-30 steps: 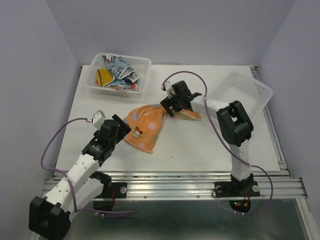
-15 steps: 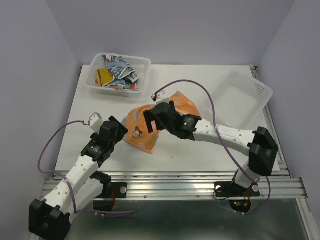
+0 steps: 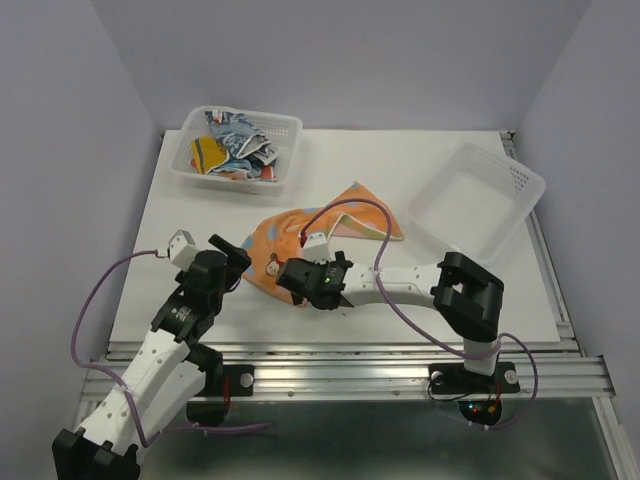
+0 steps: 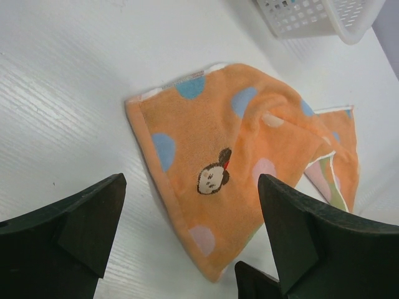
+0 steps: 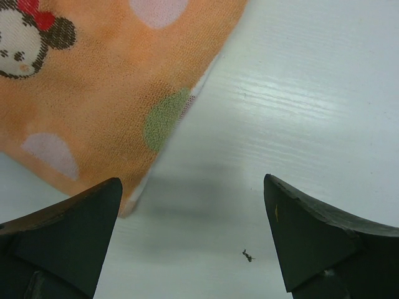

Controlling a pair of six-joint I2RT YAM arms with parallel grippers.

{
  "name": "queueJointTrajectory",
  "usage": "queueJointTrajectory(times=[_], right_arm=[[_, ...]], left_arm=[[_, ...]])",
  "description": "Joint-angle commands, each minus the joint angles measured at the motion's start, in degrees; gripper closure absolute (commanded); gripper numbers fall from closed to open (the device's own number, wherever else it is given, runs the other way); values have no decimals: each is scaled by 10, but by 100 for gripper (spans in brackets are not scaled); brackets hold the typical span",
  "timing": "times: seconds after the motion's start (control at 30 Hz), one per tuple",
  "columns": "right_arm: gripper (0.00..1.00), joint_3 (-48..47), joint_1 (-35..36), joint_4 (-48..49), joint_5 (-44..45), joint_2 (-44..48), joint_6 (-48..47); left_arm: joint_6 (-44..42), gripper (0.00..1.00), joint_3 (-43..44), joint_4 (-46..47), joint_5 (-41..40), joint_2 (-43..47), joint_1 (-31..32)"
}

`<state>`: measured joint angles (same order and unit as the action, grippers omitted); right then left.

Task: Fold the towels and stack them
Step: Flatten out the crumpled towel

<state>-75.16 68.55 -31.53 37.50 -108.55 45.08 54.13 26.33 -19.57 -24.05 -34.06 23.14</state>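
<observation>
Right gripper (image 3: 290,282) has swung from far corner of orange dotted towel (image 3: 300,235) to its near tip. Bench (image 3: 200,210): we see towel at centre, rumpled, half doubled. Left gripper (image 3: 233,258) just off its left edge. Both jaw pairs spread, gripping nothing. We judge: flattening step, no fold yet. Next: pinch near corners, pull taut.

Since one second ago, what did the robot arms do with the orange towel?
The right pincer swung toward the near-left; it is now open over the towel's near corner. The towel lay on the table. The left pincer, open, backed off slightly. The full basket and empty basket stayed put.
</observation>
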Motion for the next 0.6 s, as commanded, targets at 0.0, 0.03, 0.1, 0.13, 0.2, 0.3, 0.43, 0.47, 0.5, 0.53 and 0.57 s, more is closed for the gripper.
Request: queueJointTrajectory(times=[0.0, 0.03, 0.1, 0.13, 0.2, 0.3, 0.43, 0.47, 0.5, 0.53, 0.57], right_arm=[[0, -4, 0, 23, 14, 11, 40], [0, -5, 0, 27, 8, 10, 34], [0, -8, 1, 35, 0, 7, 29], [0, -7, 3, 36, -6, 5, 29], [0, -5, 11, 35, -9, 1, 32], [0, 0, 21, 29, -16, -13, 42], [3, -1, 23, 18, -11, -30, 53], [7, 0, 23, 17, -11, -36, 55], [9, 0, 23, 14, -8, -38, 55], [13, 5, 23, 10, -8, -38, 63], [19, 11, 23, 8, -7, -36, 67]], left_arm=[[1, 1, -10, 6, -9, 13, -3], [2, 1, -10, 6, -9, 12, -3], [1, 1, -10, 7, -8, 10, -3], [1, 1, -10, 8, -9, 8, -3], [1, 1, -9, 8, -10, 5, -3], [0, 1, -9, 9, -12, 1, -3], [0, 1, -9, 9, -13, -3, -3], [0, 1, -10, 9, -13, -2, -3], [0, 1, -10, 8, -14, -3, -3], [2, 1, -10, 7, -15, -2, -3], [3, 1, -10, 6, -16, -2, -3]])
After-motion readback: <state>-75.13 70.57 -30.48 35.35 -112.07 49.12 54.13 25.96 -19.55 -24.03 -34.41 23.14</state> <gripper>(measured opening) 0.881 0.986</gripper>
